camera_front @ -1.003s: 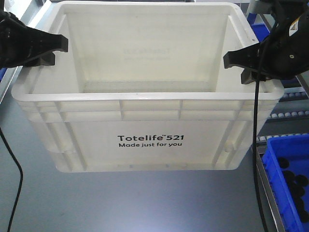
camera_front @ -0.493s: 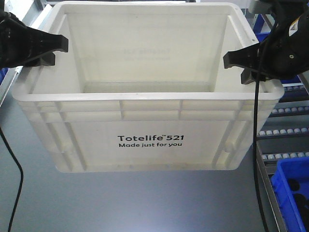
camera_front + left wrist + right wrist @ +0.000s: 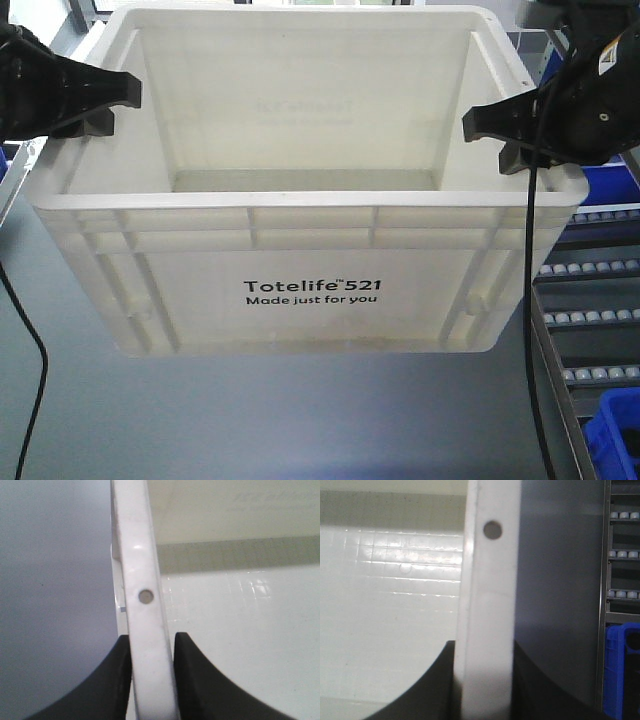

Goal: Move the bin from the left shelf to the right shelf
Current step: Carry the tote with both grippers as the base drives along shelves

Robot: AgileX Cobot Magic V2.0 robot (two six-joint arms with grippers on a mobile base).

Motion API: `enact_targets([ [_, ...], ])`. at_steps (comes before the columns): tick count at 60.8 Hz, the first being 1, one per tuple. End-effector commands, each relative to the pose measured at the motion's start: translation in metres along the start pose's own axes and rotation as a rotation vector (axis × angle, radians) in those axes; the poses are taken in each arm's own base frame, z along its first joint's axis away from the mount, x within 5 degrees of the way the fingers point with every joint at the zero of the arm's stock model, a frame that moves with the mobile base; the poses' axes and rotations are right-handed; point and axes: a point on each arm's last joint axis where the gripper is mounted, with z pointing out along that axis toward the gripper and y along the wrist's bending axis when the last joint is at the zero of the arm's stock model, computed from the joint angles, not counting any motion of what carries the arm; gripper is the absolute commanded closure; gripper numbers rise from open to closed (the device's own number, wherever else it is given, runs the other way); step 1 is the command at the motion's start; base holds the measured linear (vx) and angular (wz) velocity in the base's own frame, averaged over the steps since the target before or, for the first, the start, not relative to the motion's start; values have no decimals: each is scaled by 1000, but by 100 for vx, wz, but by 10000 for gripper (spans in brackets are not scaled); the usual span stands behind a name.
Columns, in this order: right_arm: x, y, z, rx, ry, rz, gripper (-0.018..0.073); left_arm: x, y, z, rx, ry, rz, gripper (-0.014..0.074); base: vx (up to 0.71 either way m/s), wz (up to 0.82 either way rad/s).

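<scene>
The bin (image 3: 310,290), a large white tote printed "Totelife 521", hangs level above the grey floor between both arms. My left gripper (image 3: 108,106) is shut on its left rim, one finger inside the wall and one outside. In the left wrist view the black fingertips (image 3: 124,652) pinch the white rim (image 3: 142,580). My right gripper (image 3: 497,135) is shut on the right rim in the same way. In the right wrist view the rim (image 3: 490,580) runs straight up between that gripper's dark fingers (image 3: 447,680). The bin's inside is bare.
A rack of roller rails (image 3: 590,270) stands to the right of the bin, also seen in the right wrist view as roller rails (image 3: 622,555). A blue bin (image 3: 620,430) sits at the lower right corner, close to the rack. Grey floor (image 3: 300,420) lies below.
The bin stays fixed in both grips. The background has slid downward: the blue bin has dropped toward the lower right corner, and more roller rails have come into view.
</scene>
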Motion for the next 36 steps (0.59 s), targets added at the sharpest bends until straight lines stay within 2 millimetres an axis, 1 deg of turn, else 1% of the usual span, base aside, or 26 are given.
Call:
enact_targets([
  [1,-12,-3,-28,-4,-185,-26,536,-16,0,-27,8,-187,60,604,28,3],
  [22,-12,-3,-28,-4,-185,-26,536,-16,0,-27,8,-187,60,604,24,2],
  [36,-12,-3,-28,-5,-185,-26,536,-16,0,-27,8,-187,60,604,22,11],
])
